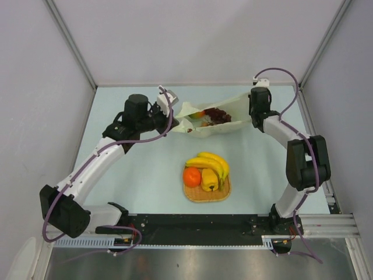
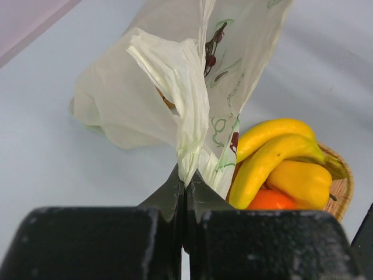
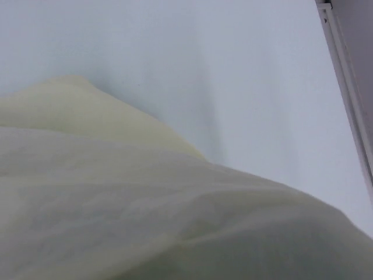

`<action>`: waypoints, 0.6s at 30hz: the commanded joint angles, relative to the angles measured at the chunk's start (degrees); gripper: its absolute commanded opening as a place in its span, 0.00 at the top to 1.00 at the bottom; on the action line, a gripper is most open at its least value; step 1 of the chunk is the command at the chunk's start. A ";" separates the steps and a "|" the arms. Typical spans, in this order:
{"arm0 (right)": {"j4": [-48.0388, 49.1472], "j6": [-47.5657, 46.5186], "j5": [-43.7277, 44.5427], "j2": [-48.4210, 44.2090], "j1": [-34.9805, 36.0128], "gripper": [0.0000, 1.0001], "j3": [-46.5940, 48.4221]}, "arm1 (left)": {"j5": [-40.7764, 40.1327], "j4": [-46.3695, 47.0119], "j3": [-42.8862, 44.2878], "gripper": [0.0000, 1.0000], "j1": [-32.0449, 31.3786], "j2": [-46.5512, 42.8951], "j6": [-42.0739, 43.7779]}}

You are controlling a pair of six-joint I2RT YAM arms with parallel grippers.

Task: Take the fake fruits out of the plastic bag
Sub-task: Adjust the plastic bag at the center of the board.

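Note:
The plastic bag [image 1: 230,114] hangs stretched between my two grippers at the back of the table, its mouth open toward the camera. A red-green mango [image 1: 197,115] and dark grapes [image 1: 219,115] lie inside it. My left gripper [image 1: 170,112] is shut on the bag's left edge; the left wrist view shows the jaws [image 2: 185,182] pinching the film [image 2: 169,87]. My right gripper [image 1: 253,112] holds the bag's raised right corner. In the right wrist view the bag [image 3: 145,210] covers its fingers. The banana bunch [image 1: 211,163], orange [image 1: 192,176] and yellow pepper-like fruit [image 1: 210,179] rest in the basket.
The woven orange basket [image 1: 224,192] lies at mid-table in front of the bag; it also shows in the left wrist view [image 2: 342,175] with the banana bunch [image 2: 274,151]. Grey walls close in the left, right and back. A metal rail [image 3: 344,76] runs along the table's right edge.

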 commanded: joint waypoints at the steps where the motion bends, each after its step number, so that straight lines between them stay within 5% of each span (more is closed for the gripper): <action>1: -5.11 2.03 -9.90 -4.39 0.18 0.93 -1.13 | -3.24 1.20 -1.24 1.00 -1.37 -1.03 -1.45; 8: -4.42 -0.08 -23.31 -2.72 8.52 0.74 -1.23 | -8.59 -0.82 -2.93 1.00 -1.37 1.16 -5.14; 10: -3.37 0.19 -23.22 -2.02 9.94 0.74 -1.23 | -19.87 1.09 -4.59 1.00 -1.55 2.65 -5.93; 11: -3.01 0.36 -23.22 -1.93 11.17 0.73 -1.14 | -36.39 2.50 -5.82 1.00 -1.46 4.05 -8.11; 12: -2.92 -0.07 -23.31 -1.50 11.79 0.73 -1.05 | -39.08 2.78 -5.83 1.00 0.10 4.93 -11.27; 18: -0.20 1.68 -25.77 3.41 14.25 0.69 3.94 | -26.49 2.61 -4.78 1.00 3.28 2.83 -12.18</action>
